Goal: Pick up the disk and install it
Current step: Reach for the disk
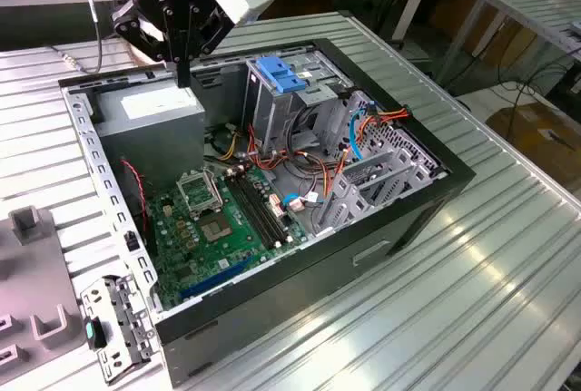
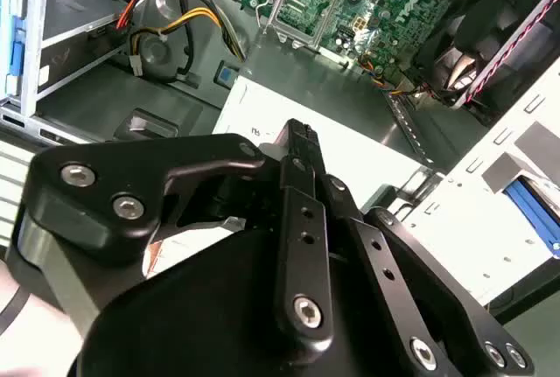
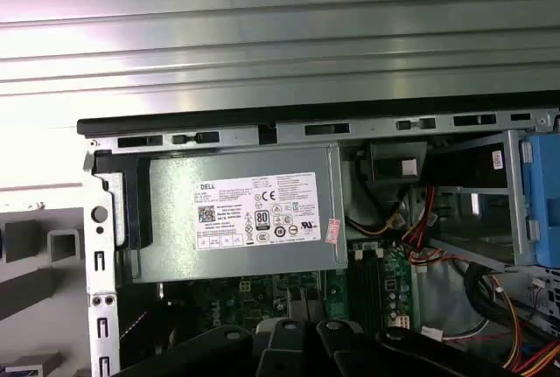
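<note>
Black pincer (image 1: 184,81) closed on nothing. Directly beneath: grey metal power-supply box (image 1: 145,132), white label (image 1: 150,103). Tall metal cage (image 1: 263,119) topped by blue plastic latch (image 1: 278,75) stands close beside.

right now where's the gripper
In the exterior view the gripper hangs over the grey power supply, to that view's left of the drive cage.

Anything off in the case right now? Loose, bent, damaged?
Little stands out. The open case sits flat on the table. The power supply and motherboard look seated, but one bundle of cables lies over the chassis rim. The end effector hangs shut and empty over the power supply.
</note>
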`<state>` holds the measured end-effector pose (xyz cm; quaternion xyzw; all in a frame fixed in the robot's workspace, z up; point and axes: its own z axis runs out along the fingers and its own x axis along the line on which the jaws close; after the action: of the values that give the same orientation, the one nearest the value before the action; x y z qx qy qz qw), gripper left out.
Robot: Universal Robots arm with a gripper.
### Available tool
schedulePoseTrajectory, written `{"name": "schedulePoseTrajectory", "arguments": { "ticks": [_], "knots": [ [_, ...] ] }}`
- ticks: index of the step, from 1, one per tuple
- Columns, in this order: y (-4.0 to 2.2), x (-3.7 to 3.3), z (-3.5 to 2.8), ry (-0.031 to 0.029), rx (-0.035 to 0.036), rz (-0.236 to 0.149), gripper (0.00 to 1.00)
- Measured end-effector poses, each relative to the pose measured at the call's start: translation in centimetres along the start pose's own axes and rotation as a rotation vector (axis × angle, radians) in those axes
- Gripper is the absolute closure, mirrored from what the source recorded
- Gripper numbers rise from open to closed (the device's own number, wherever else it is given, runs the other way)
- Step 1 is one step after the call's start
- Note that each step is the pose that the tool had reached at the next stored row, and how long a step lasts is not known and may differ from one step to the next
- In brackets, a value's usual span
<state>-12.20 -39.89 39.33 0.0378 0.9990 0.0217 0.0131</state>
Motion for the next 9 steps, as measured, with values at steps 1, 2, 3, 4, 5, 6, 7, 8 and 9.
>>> {"name": "schedulePoseTrajectory", "arguments": {
  "ticks": [1,2,3,4,5,6,7,8,9],
  "knots": [
    [0.00,0.00,0.00,0.0000,0.0000,0.000,0.89],
    [0.00,0.00,0.00,0.0000,0.0001,0.000,0.89],
    [0.00,0.00,0.00,0.0000,0.0000,0.000,0.89],
    [0.00,0.00,0.00,0.0000,0.0000,0.000,0.89],
    [0.00,0.02,0.00,0.0000,0.0000,0.000,0.89],
    [0.00,0.07,0.00,0.0000,0.0000,0.000,0.89],
    [-0.01,0.12,0.00,0.0000,0.0000,0.000,0.89],
    [-0.01,0.19,0.00,0.0000,-0.0001,0.000,0.89],
    [-0.02,0.27,-0.01,0.0000,0.0000,0.000,0.89]
  ]
}}
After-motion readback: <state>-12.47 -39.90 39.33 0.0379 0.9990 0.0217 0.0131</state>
